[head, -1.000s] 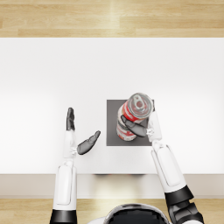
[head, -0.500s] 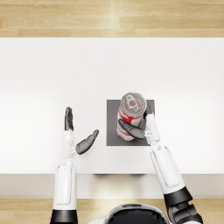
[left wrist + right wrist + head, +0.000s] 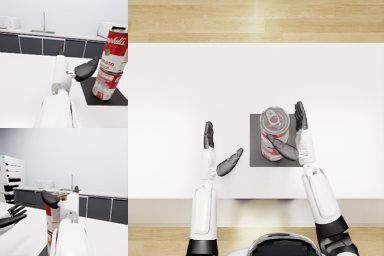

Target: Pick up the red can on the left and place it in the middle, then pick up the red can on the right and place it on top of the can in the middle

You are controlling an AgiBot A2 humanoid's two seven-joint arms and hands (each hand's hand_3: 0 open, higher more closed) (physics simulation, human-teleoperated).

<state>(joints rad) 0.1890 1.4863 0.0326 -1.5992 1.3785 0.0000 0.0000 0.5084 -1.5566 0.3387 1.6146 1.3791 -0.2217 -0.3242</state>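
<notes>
On the dark mat [image 3: 256,150], two red cans [image 3: 111,65] stacked.

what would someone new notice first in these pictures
First, the two red soup cans stacked on the dark square mat in the middle of the white table: the top can stands upright on the bottom can. Next, the right hand right beside the stack, and the left hand open, apart to its left.
</notes>
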